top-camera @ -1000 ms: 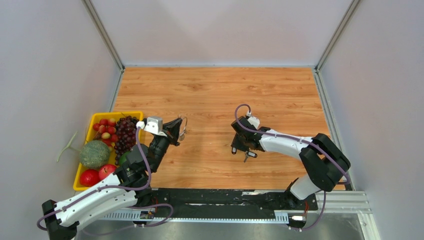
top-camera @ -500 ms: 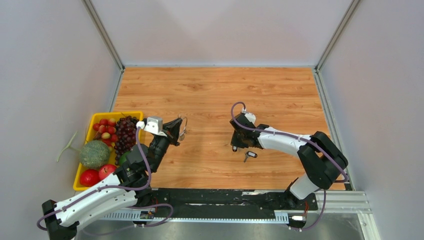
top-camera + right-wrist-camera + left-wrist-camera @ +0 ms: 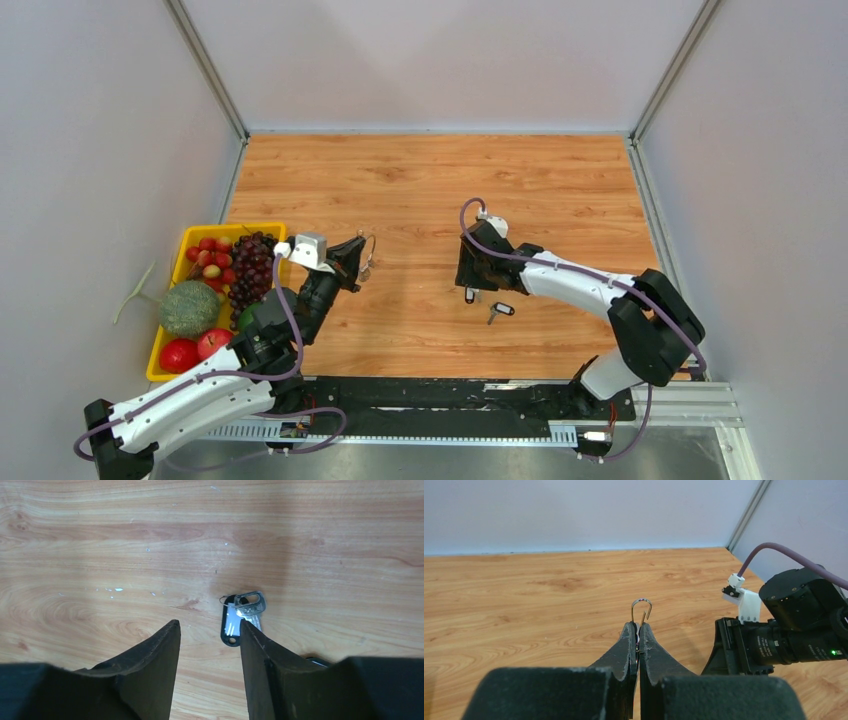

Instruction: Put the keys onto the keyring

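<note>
My left gripper (image 3: 358, 250) (image 3: 637, 626) is shut on the keyring (image 3: 368, 256), held above the table left of centre. In the left wrist view, only a thin silver wire loop of the keyring (image 3: 642, 609) shows above the fingertips. One of the keys (image 3: 469, 294) (image 3: 235, 620), black plastic and silver metal, lies flat on the wood. My right gripper (image 3: 467, 281) (image 3: 209, 625) hovers open over it, with the key just ahead of the right finger (image 3: 260, 655) and nothing between the jaws. A second key (image 3: 500, 311) lies a little to the right, mostly hidden in the right wrist view.
A yellow tray (image 3: 232, 227) at the left edge holds grapes (image 3: 250, 268), a green melon (image 3: 189, 307) and red apples (image 3: 195, 348). Grey walls close in the wooden table (image 3: 420, 180) on three sides. The right arm's wrist (image 3: 794, 625) shows in the left wrist view.
My right gripper has risen slightly, and its jaws now stand open. A key now shows on the table at its tips. The left arm has not moved.
</note>
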`<state>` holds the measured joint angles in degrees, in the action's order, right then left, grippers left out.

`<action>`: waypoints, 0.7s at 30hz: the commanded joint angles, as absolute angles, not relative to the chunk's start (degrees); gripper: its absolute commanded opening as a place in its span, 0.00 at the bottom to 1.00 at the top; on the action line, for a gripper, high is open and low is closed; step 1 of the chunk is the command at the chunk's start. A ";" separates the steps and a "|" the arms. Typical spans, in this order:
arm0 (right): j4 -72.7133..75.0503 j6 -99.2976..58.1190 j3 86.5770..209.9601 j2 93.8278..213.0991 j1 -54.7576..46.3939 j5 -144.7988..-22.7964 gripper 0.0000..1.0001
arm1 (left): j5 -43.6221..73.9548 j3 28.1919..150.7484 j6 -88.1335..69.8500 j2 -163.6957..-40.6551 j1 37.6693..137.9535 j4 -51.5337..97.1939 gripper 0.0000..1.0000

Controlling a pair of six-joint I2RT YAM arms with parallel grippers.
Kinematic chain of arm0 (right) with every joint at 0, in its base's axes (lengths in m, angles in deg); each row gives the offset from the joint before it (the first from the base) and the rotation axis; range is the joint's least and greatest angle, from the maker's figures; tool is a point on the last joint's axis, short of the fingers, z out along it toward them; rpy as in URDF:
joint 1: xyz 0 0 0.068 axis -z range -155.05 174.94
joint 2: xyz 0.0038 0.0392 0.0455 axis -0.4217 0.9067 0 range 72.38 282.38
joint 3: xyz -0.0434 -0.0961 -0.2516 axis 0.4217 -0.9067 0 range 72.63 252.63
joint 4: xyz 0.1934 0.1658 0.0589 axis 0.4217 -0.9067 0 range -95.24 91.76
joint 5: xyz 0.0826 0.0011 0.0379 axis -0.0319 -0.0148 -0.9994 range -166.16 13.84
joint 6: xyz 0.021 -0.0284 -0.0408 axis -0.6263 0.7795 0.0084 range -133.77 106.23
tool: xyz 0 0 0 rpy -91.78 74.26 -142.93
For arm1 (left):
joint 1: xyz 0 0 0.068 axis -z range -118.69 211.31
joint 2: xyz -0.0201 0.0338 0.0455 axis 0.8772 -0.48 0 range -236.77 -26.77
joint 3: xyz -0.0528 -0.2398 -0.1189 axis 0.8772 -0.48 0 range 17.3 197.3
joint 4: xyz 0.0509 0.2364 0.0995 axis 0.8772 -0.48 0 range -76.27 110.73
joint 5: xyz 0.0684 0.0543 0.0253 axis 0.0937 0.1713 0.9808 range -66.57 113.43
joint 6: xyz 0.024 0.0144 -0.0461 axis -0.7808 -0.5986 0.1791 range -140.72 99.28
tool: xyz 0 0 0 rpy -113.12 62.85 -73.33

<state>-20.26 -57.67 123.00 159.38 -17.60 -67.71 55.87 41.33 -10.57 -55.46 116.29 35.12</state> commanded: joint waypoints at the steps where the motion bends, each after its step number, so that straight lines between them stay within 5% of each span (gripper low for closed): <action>1: -22.17 -51.91 124.67 156.41 -17.42 -64.41 0.51 | 55.14 41.47 -9.93 -55.54 116.07 36.72 0.00; 11: -21.39 -27.13 128.39 157.55 -17.42 -60.64 0.44 | 54.92 41.56 -10.05 -55.98 116.07 36.74 0.00; 21: -18.00 -8.05 127.34 156.50 -17.07 -75.05 0.53 | 55.64 41.47 -10.35 -55.89 116.11 36.70 0.00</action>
<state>-21.00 -17.55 126.39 157.57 -17.60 -68.89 55.46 41.33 -10.57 -55.98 116.29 35.10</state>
